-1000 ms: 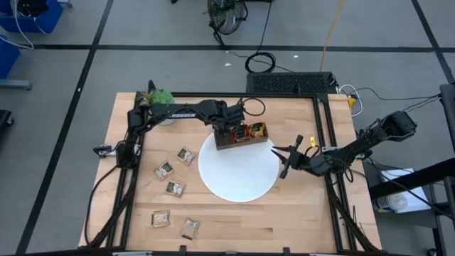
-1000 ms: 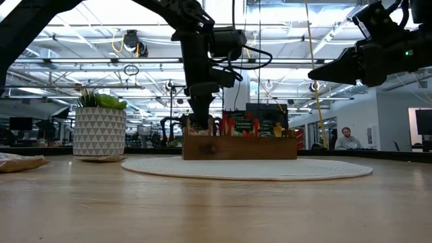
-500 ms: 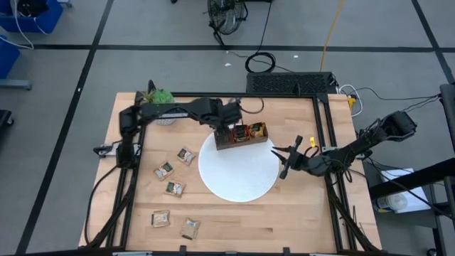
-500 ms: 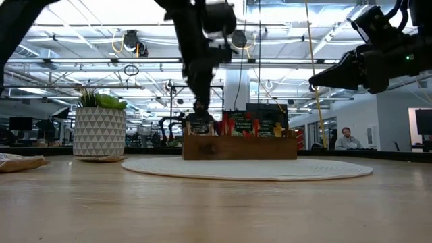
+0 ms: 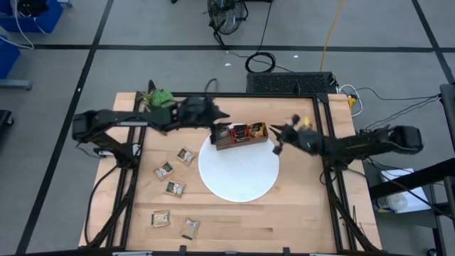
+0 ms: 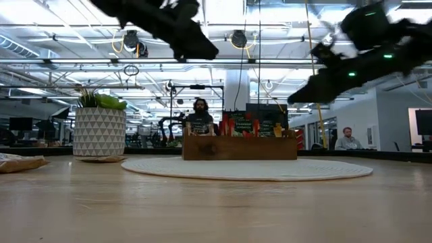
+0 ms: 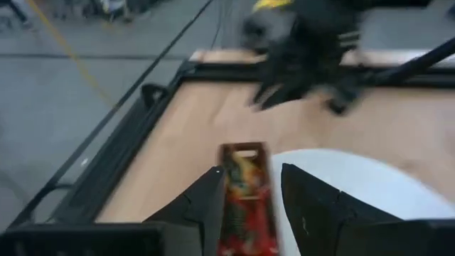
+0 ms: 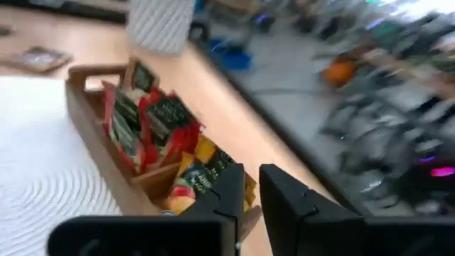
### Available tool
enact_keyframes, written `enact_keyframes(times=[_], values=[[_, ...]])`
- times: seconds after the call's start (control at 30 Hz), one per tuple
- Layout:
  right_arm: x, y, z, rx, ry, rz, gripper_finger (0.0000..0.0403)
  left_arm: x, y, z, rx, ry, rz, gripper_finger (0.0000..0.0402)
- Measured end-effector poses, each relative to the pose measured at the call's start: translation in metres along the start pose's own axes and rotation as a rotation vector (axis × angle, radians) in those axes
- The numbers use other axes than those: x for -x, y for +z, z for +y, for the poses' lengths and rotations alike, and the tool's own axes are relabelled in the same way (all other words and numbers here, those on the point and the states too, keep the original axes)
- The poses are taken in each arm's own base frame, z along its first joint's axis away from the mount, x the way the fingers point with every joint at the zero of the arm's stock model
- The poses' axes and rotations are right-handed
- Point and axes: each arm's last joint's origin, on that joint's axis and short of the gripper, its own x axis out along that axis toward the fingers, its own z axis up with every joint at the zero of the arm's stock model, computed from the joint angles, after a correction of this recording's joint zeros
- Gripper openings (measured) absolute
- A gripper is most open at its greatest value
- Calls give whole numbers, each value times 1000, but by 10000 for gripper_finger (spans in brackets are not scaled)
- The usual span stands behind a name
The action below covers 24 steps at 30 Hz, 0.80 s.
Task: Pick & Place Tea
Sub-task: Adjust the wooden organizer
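Note:
A brown wooden tray (image 5: 242, 144) stands on the far rim of a round white plate (image 5: 238, 174) and holds red and orange-yellow tea sachets (image 8: 153, 117) standing upright. Several pale tea sachets (image 5: 175, 188) lie flat on the table left of the plate. My left gripper (image 5: 222, 115) hovers open, high above and just left of the tray's left end (image 7: 245, 160). My right gripper (image 5: 276, 136) hangs in the air by the tray's right end, its fingers (image 8: 227, 188) a narrow gap apart. Neither gripper holds anything.
A potted plant (image 5: 158, 97) in a patterned white pot stands at the far left corner. Dark frame rails run along the table's left and right sides. Bare wood lies near the front edge, right of the loose sachets. A person (image 6: 347, 138) sits far off in the room.
My left gripper has risen out of the tray's left compartment, well above the tray; a sachet stands where it was. My right gripper has swung from the plate's right rim toward the far edge, up to the tray's right end.

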Motion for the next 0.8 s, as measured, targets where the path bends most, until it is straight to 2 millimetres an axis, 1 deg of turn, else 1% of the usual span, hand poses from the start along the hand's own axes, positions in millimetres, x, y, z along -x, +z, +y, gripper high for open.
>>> enact_keyframes(times=[0.07,0.13,0.2,0.27,0.33,0.4,0.47,0.53,0.63,0.73,0.8], values=[[-19,12,-21,-15,47,70,11,8,-11,-7,17,-27,-59,138],[-37,24,-44,-19,75,150,4,16,-22,-15,8,-57,-99,136],[-54,29,-68,-25,62,236,3,24,-26,-21,-20,-72,-167,136],[-71,24,-87,-49,80,308,1,28,-33,-27,-54,-87,-178,136],[-87,14,-97,-131,168,334,1,29,-40,-30,-81,-96,-167,136],[-103,3,-96,-196,273,361,0,29,-43,-32,-92,-101,-160,136],[-112,-6,-90,-203,316,400,0,30,-44,-33,-97,-102,-164,136],[-121,-11,-85,-185,336,416,0,30,-45,-34,-97,-106,-155,136],[-127,-15,-80,-188,357,425,0,30,-47,-34,-102,-108,-146,136],[-128,-19,-74,-217,374,460,0,29,-48,-34,-106,-110,-126,136],[-127,-19,-68,-242,420,477,0,29,-50,-34,-111,-111,-110,136]])
